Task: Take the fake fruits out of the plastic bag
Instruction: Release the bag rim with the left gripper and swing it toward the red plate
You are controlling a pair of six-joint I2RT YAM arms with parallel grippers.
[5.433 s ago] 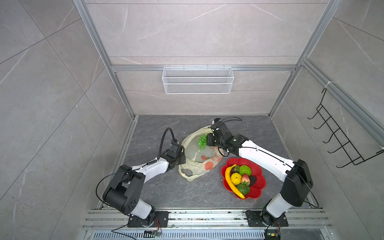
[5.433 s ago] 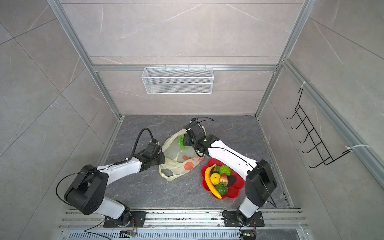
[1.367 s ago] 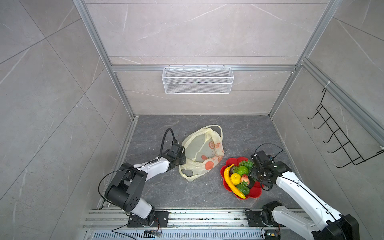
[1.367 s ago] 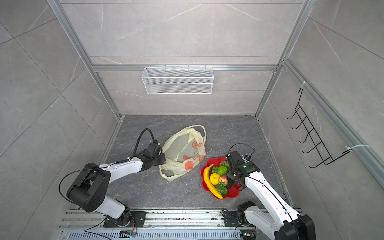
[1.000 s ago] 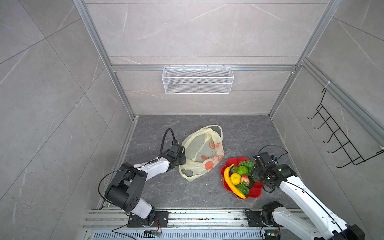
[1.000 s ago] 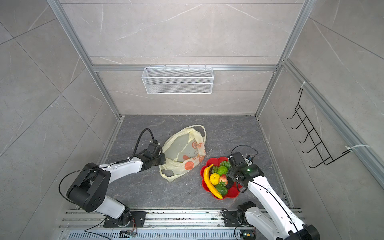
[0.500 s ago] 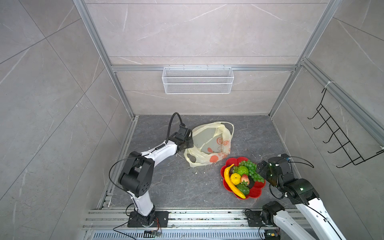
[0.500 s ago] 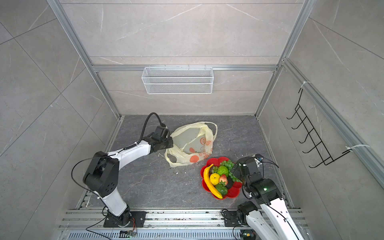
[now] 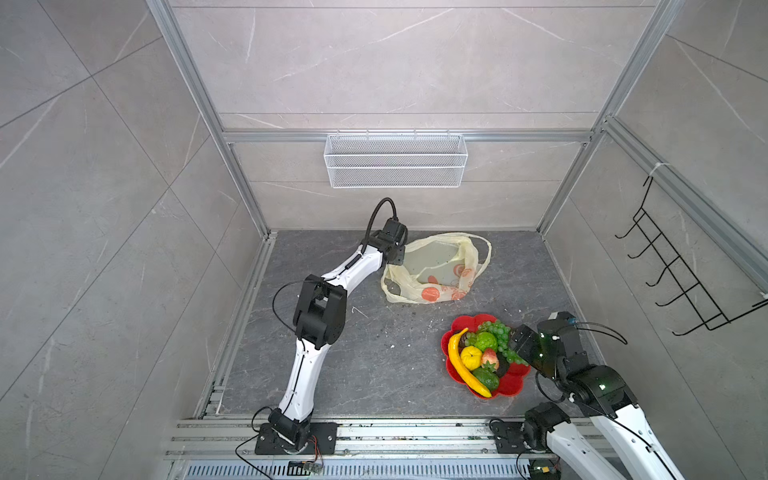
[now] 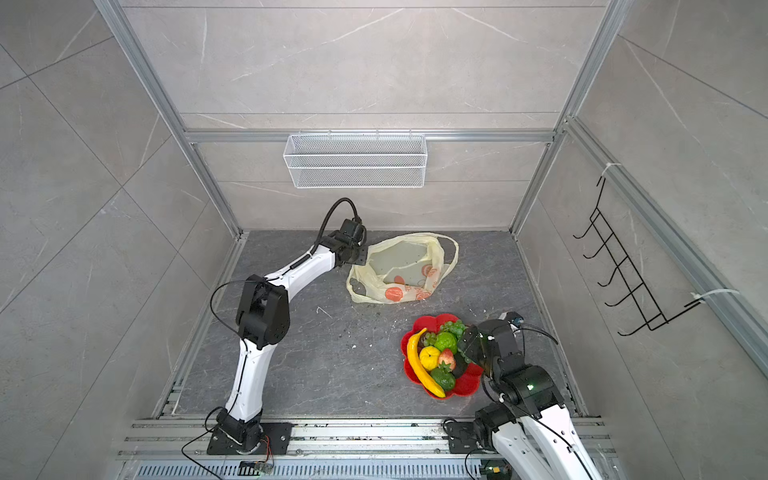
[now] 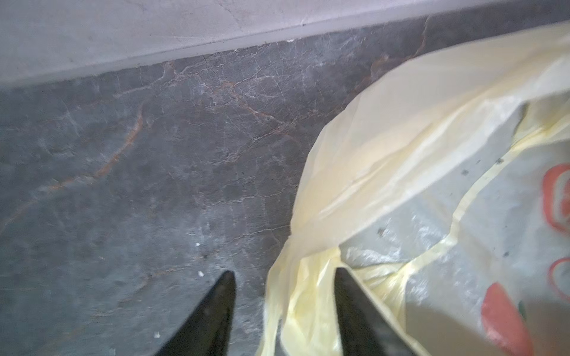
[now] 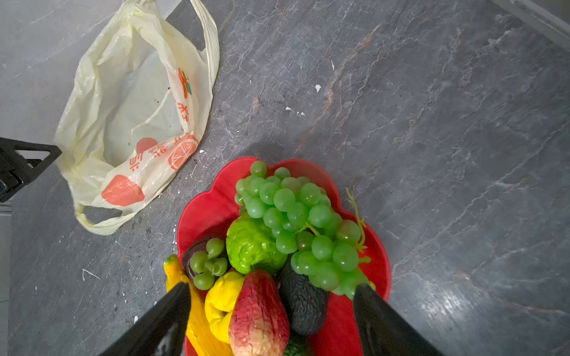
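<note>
The plastic bag (image 9: 432, 266) (image 10: 399, 266) lies slack and flat on the dark floor near the back wall, and only the floor shows through its film (image 12: 132, 108). My left gripper (image 9: 395, 258) (image 11: 283, 274) is open at the bag's left edge, with a loose fold of film (image 11: 308, 292) between its fingers. The fake fruits sit heaped on a red plate (image 9: 515, 382): banana (image 9: 461, 365), grape bunch (image 12: 293, 209), bumpy green fruit (image 12: 253, 243), strawberry (image 12: 259, 311), lemon (image 12: 220, 299), avocado (image 12: 303, 305). My right gripper (image 12: 271, 286) (image 9: 517, 336) hangs open over the plate's right side, holding nothing.
A white wire basket (image 9: 395, 166) hangs on the back wall. A black hook rack (image 9: 681, 282) is on the right wall. Aluminium rails (image 9: 374, 432) run along the front edge. White crumbs (image 9: 357, 311) dot the floor between the bag and the plate.
My left arm dragged the bag towards the back and right, then its jaws opened. My right gripper drew back from the plate towards the front right, still open.
</note>
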